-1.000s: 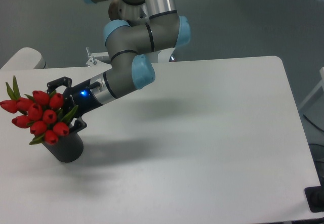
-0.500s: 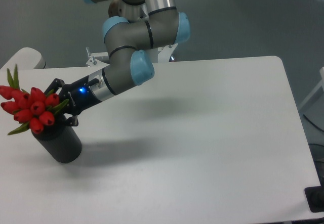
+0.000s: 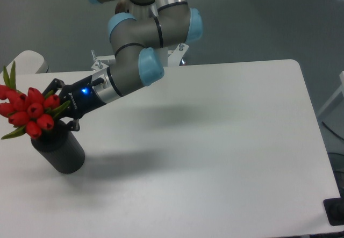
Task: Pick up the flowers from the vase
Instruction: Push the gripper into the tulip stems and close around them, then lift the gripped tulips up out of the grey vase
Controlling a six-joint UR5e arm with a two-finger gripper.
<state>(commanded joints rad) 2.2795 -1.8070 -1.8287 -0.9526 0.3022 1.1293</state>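
The flowers (image 3: 28, 112) are a tight bunch of red tulip buds with green leaves, tilted to the left at the table's left edge. Their stems run right into my gripper (image 3: 60, 108), which is shut on them just above the vase's mouth. The vase (image 3: 59, 149) is a dark grey cylinder leaning to the left on the white table, directly below the gripper. The bunch sits above and left of the vase's mouth; whether the stem ends are still inside is hidden.
The white table (image 3: 215, 141) stretches to the right of the vase. The arm's blue and grey joints (image 3: 145, 39) hang over the table's back left. A black object (image 3: 336, 211) sits at the table's front right corner.
My gripper has moved up and to the left with the flowers. The bunch has risen from the vase's mouth, and the vase has shifted slightly left.
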